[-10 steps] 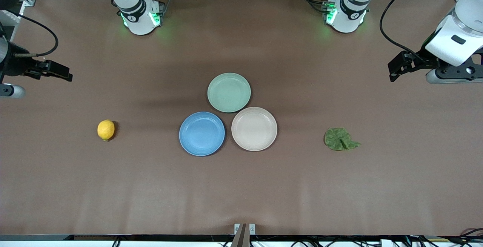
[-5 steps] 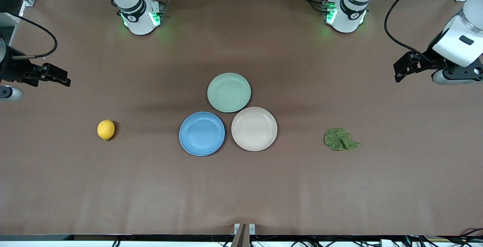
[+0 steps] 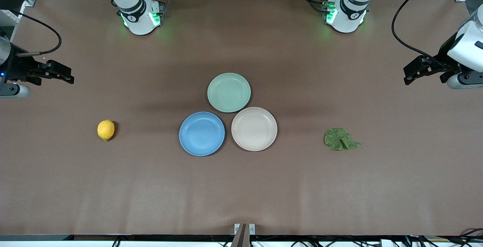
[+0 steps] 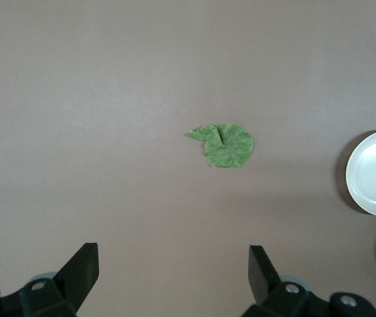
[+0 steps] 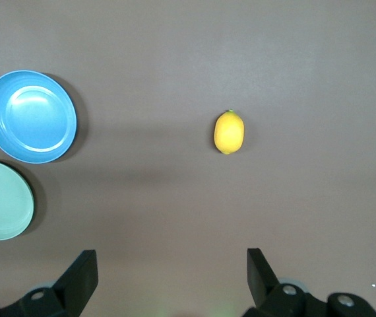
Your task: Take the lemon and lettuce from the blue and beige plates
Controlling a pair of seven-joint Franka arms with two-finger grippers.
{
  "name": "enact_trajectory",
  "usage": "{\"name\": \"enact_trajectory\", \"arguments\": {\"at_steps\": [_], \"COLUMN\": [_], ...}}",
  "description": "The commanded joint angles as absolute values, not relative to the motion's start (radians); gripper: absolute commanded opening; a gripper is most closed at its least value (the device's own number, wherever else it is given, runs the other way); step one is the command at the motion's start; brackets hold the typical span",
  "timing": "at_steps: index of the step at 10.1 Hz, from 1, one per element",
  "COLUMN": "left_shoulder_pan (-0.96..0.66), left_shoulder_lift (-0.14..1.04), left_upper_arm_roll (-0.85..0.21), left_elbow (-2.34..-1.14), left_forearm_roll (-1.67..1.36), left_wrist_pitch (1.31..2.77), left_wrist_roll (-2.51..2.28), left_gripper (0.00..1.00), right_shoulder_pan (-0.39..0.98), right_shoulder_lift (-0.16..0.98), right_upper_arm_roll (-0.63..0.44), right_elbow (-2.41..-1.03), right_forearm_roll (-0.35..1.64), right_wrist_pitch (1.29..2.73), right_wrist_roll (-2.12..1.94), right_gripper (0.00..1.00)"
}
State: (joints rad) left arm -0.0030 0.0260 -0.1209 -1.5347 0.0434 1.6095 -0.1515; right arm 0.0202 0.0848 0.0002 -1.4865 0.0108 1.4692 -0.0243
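The yellow lemon (image 3: 106, 129) lies on the bare table toward the right arm's end; it also shows in the right wrist view (image 5: 229, 132). The green lettuce leaf (image 3: 340, 139) lies on the table toward the left arm's end, also in the left wrist view (image 4: 226, 144). The blue plate (image 3: 202, 133) and the beige plate (image 3: 254, 128) stand side by side at the middle, both empty. My right gripper (image 3: 67, 78) is open, high over its end of the table. My left gripper (image 3: 410, 76) is open, high over its end.
An empty green plate (image 3: 229, 92) touches the blue and beige plates, farther from the front camera. The arm bases (image 3: 140, 17) stand along the table's back edge. Brown tabletop surrounds the plates, lemon and lettuce.
The left arm has drawn outward toward its end of the table, the right gripper has barely moved. The lemon, lettuce and plates have not moved.
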Motion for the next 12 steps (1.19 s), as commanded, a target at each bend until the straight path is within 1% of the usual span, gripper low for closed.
{"name": "enact_trajectory", "arguments": {"at_steps": [1,4,12], "left_shoulder_pan": [0.002,-0.002,-0.003], "left_shoulder_lift": [0.021,0.021,0.02], "left_upper_arm_roll": [-0.121,-0.126,-0.129], "left_elbow": [-1.542,-1.54,-1.537], "left_forearm_roll": [0.011,0.012,0.011], "left_wrist_pitch": [1.612,1.612,1.612], "left_wrist_roll": [-0.137,-0.133,-0.124], "left_gripper": [1.0,1.0,1.0], "right_shoulder_pan": [0.046,0.049,0.052], "right_shoulder_lift": [0.057,0.06,0.046], "right_upper_arm_roll": [-0.002,0.002,-0.006], "right_elbow": [-1.502,-1.497,-1.506], "right_forearm_roll": [-0.006,-0.005,-0.009], "right_wrist_pitch": [1.463,1.474,1.446], "right_wrist_roll": [-0.034,-0.035,-0.035], "right_gripper": [1.0,1.0,1.0]}}
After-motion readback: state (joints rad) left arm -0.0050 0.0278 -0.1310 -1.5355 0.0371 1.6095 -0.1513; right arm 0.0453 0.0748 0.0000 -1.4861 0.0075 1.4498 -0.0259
